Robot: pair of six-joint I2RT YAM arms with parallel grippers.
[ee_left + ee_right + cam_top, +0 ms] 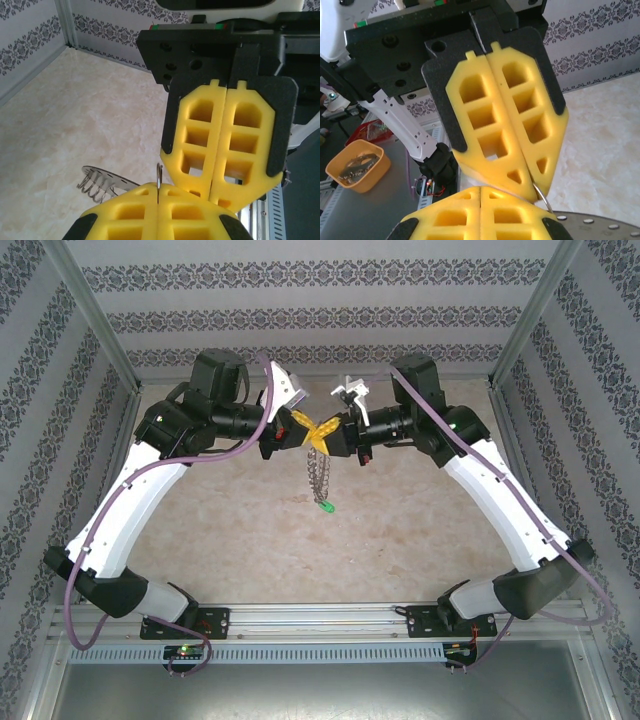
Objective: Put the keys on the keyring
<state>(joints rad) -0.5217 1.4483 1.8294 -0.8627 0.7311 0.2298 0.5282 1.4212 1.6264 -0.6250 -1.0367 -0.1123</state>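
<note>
Step in hand: you appear to be at the threading stage. Both arms are raised and meet tip to tip above the middle of the surface [230, 530], with the work held between them.
Left pincer [303, 436]: closed. Its yellow pads press together on a thin silvery wire loop [159, 175] that stands up from between them.
Right pincer [337, 434]: closed too, its tips touching the left one's. In its own wrist view the wire curves out just beside its pads, so it probably grips the loop as well.
Keyring [318, 472]: it hangs under the two pincers, clear of the surface, and the loop looks to be part of it. From above it is edge on and shows as a dangling silvery fringe. The wrist views show a flat grey disc with small silvery pieces along its rim.
Key [325, 507]: tiny, with a bright green head, at the very bottom of the hanging ring. You cannot tell whether it is threaded on or only caught there.
Next move: hold firm with the left pincer and open the right one. The wire is thin and both grips are at the fingertips. Confirm the key is seated before you release the left pincer.
</note>
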